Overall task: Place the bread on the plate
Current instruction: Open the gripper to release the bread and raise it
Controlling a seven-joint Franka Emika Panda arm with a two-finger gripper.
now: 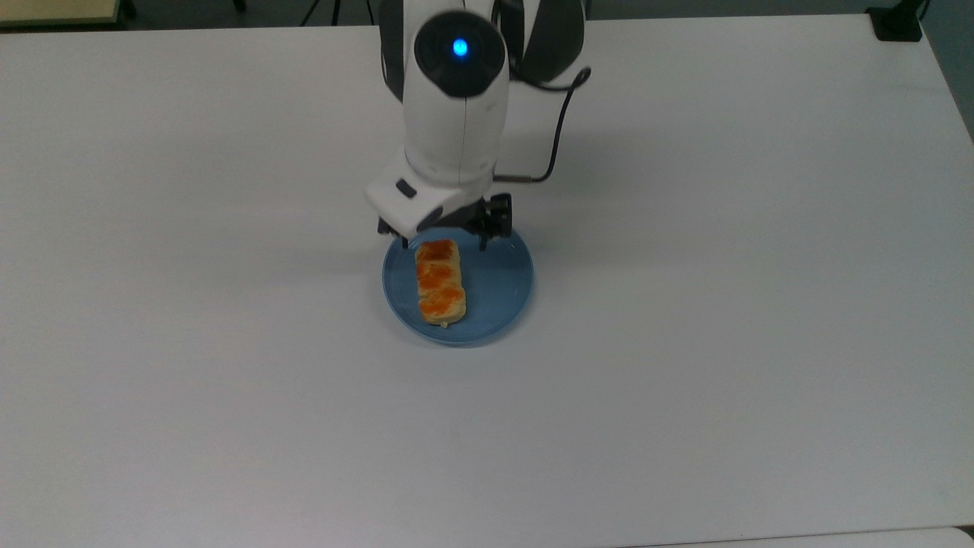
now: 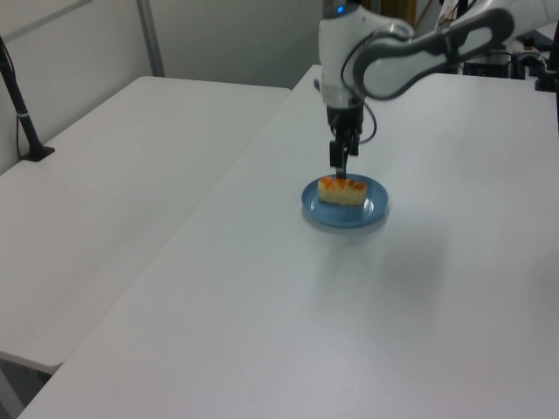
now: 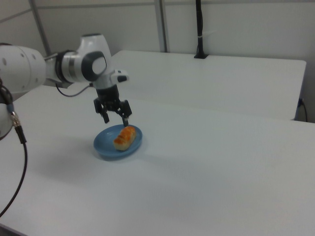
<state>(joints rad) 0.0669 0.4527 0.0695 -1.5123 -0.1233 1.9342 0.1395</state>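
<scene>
I see the oblong pale-yellow bread roll with orange-brown lumps (image 1: pixel 440 281) lying flat on the round blue plastic plate (image 1: pixel 502 285), mid-desk, so I judge the placing done, with my gripper (image 3: pixel 114 115) above it, spread wide and holding nothing, left only to pull clear.

The plate (image 1: pixel 498 293) is set on the table (image 1: pixel 723 304) near its middle, well apart from every edge. The bread (image 1: pixel 439 281) is laid flat on the plate, toward the top view's left of the plate's centre, with its long side running from the far rim toward the near rim. The gripper (image 1: pixel 441 242) is held above the plate's far rim, over the bread's far end and clear of it.
</scene>
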